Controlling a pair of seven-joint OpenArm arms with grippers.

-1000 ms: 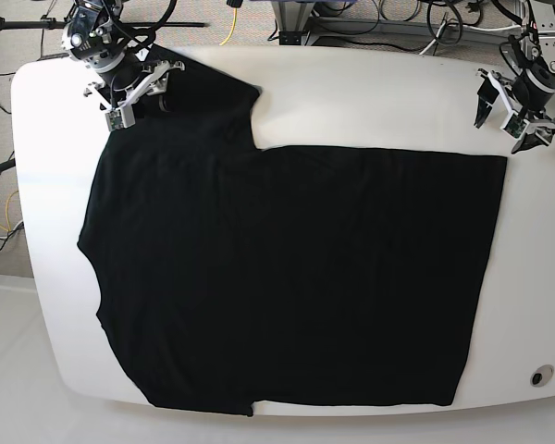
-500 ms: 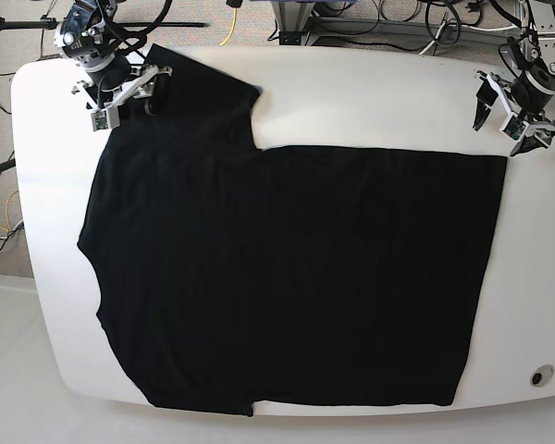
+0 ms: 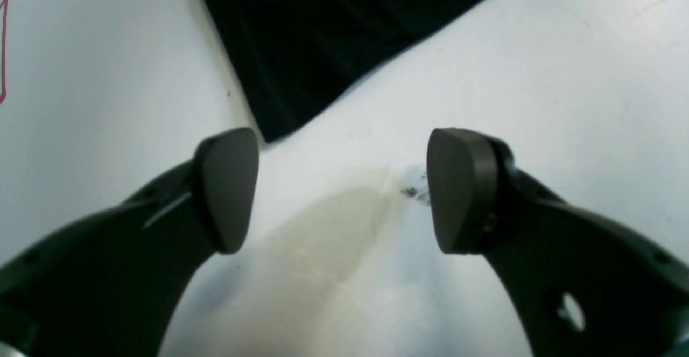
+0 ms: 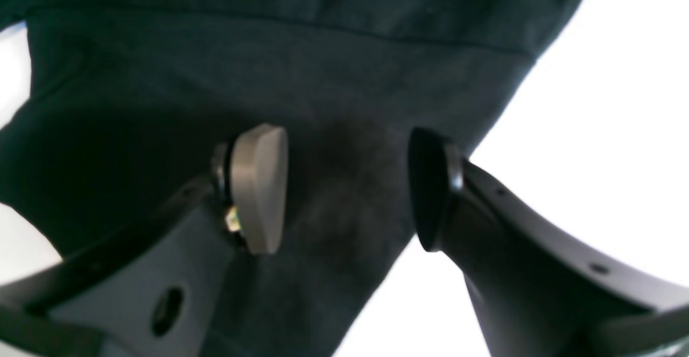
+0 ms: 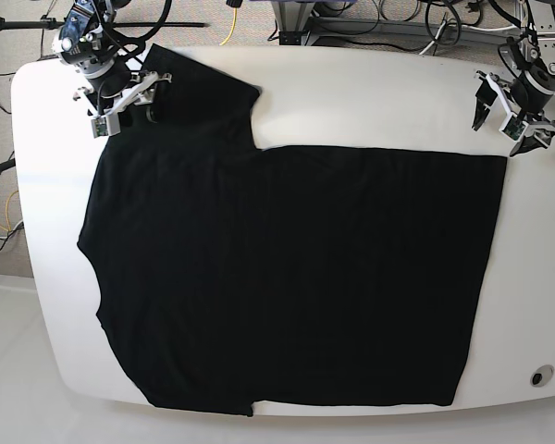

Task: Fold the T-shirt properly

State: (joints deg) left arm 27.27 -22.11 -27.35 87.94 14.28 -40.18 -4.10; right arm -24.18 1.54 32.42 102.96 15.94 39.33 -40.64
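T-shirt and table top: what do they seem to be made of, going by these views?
T-shirt: soft matte black knit cloth, probably cotton jersey; it lies limp, and the right wrist view shows a stitched hem and fine fuzzy weave. Table top: hard, smooth white surface, likely laminate or painted board; it shows soft sheen and small scuff marks in the left wrist view.

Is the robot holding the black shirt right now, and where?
No, nothing is held. The left gripper is open over the bare table; the right gripper hangs open above the T-shirt sleeve.

T-shirt [image 5: 287, 268] spread flat across worktop [image 5: 370, 92]; right hand [image 5: 129, 97] over its far sleeve, left hand [image 5: 516, 116] beside opposite far corner.
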